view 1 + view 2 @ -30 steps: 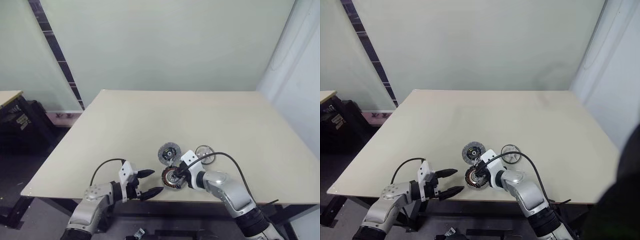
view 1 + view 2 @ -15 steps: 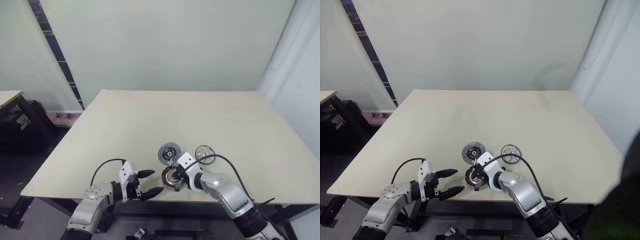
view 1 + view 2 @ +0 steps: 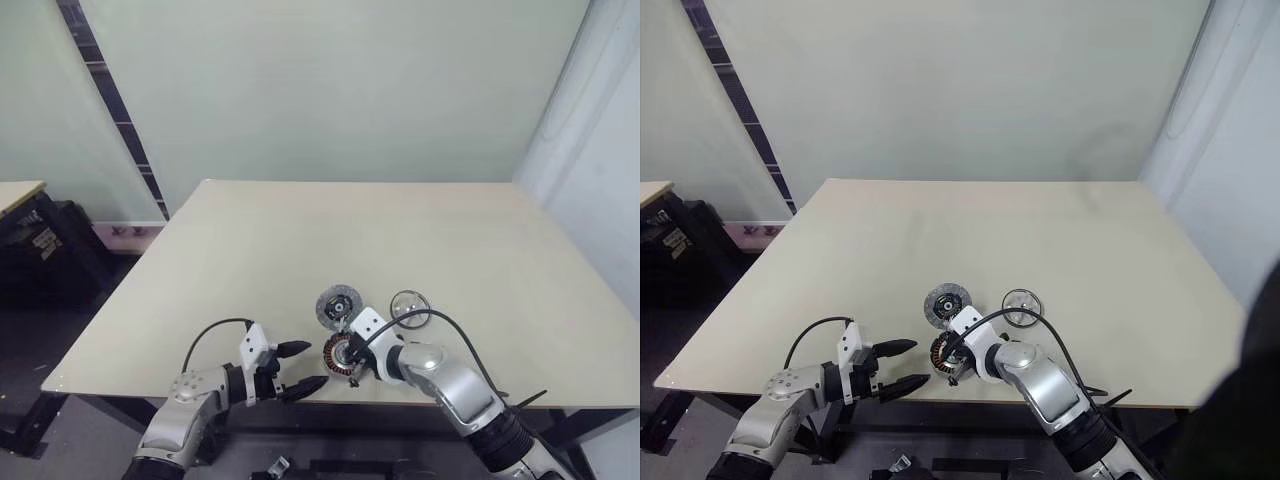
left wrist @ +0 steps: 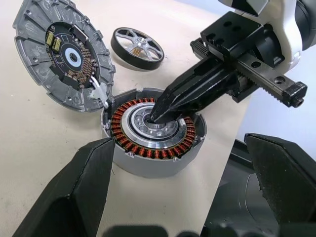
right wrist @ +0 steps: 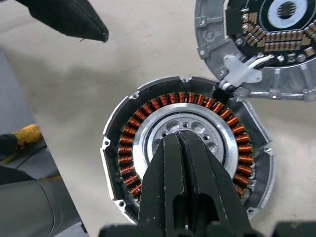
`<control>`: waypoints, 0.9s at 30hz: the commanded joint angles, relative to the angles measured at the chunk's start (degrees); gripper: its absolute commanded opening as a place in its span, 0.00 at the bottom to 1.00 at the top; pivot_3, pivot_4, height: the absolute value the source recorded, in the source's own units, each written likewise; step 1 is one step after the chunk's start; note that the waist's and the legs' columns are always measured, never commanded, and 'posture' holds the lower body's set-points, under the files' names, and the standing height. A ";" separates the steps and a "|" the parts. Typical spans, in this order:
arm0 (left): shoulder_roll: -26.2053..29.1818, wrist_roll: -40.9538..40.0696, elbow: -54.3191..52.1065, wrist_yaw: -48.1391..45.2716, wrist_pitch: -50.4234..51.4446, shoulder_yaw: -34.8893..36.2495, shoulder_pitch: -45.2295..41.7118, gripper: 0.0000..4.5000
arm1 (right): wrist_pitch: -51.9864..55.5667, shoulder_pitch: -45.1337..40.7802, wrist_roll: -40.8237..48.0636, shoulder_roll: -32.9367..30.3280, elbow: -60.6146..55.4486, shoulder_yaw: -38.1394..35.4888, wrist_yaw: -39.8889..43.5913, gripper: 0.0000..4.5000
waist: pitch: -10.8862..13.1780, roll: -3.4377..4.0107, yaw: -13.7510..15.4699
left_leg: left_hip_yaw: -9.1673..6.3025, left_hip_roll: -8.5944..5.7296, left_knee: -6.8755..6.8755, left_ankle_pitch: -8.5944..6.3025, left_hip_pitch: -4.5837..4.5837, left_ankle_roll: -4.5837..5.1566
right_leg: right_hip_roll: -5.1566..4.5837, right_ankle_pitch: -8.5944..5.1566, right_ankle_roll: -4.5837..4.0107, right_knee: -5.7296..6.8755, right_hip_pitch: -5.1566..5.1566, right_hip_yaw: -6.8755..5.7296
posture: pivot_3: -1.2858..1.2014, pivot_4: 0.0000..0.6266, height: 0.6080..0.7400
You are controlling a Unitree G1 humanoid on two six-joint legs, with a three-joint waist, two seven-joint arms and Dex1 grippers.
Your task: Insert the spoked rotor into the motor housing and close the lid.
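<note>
Right gripper (image 3: 351, 353) is clenched, tips planted on the copper-wound stator (image 3: 338, 358) at the table's (image 3: 300, 240) near edge, and the left gripper (image 3: 308, 365) gapes empty just to its left. Over to the left wrist view: the lid touches the motor housing's far-left rim, with only its own circuit ring inside, so insertion looks undone. The spoked rotor lies off, farther right. Right wrist view: closed tips pressed into the silvery hub.

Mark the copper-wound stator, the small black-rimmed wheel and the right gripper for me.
copper-wound stator (image 4: 129, 143), left wrist view, on its copper windings.
black-rimmed wheel (image 4: 137, 47), left wrist view, on its silver spokes.
right gripper (image 4: 159, 111), left wrist view, at its shut fingertips on the stator's hub.
</note>
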 commanded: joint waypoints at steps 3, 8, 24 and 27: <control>-0.14 -0.14 -0.60 -0.10 -1.08 0.35 -0.82 1.00 | 0.19 -1.01 -0.35 0.06 -1.71 0.46 0.70 0.01 | 0.00 0.00 0.00 | 0.00 0.00 0.00 0.00 0.00 0.00 | 0.00 0.00 0.00 0.00 0.00 0.00 | 0.52 0.00 1.00; -0.28 -0.11 -0.53 -0.04 -1.20 0.33 -0.83 1.00 | 0.43 -1.00 -0.43 0.10 -1.81 0.82 0.87 0.01 | 0.00 0.00 0.00 | 0.00 0.00 0.00 0.00 0.00 0.00 | 0.00 0.00 0.00 0.00 0.00 0.00 | 0.52 0.00 1.00; -0.39 0.04 0.27 -0.29 -2.09 0.30 -1.00 1.00 | 0.80 -1.81 1.19 1.75 -3.98 -3.40 0.13 0.01 | 0.00 0.00 0.00 | -0.01 0.00 0.00 0.00 0.00 0.00 | 0.00 0.00 0.00 0.01 0.00 -0.01 | 0.52 0.00 1.00; -0.33 0.00 0.26 -0.29 -2.12 0.38 -0.93 1.00 | 0.98 -1.77 0.84 1.74 -3.65 -3.11 0.46 0.01 | 0.00 0.00 0.01 | 0.00 0.00 0.00 0.00 0.00 0.00 | 0.00 0.00 0.00 0.00 0.00 -0.01 | 0.52 0.00 1.00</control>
